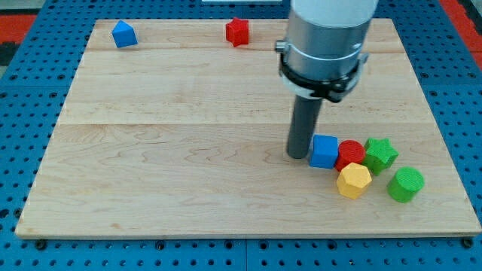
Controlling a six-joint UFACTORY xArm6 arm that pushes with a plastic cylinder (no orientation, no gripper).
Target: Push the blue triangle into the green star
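My tip (299, 156) rests on the board at right of centre, touching the left side of a blue cube (324, 151). The cube touches a red round block (350, 154), which touches the green star (381, 153) on its right. The blue triangle (124, 34), a small block with a peaked top, sits far away at the board's top left corner. The wide grey arm body (325, 45) hangs above the tip.
A red star (237, 31) sits at the top edge, middle. A yellow hexagon (353, 181) lies just below the red round block. A green cylinder (406, 184) lies below right of the green star. The wooden board (166, 150) lies on a blue pegboard.
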